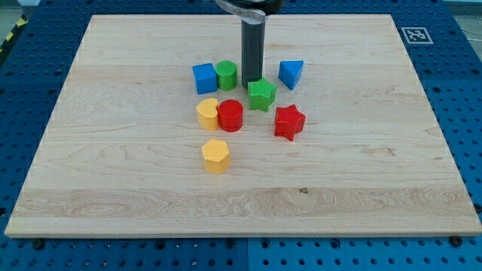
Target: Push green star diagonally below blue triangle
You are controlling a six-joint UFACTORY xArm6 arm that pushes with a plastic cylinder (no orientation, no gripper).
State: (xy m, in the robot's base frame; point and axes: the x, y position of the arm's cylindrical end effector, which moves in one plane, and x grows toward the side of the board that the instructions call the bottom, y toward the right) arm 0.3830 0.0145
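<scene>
The green star (262, 95) lies near the board's middle, below and left of the blue triangle (291, 74). My tip (251, 81) is at the lower end of the dark rod, touching or nearly touching the star's upper left edge. The tip stands between the green cylinder (227, 74) and the blue triangle.
A blue cube (204, 78) sits left of the green cylinder. A yellow block (207, 114) and a red cylinder (230, 115) touch side by side below them. A red star (288, 122) lies below the green star. A yellow hexagon (215, 156) sits lower. The wooden board (113, 188) rests on a blue pegboard.
</scene>
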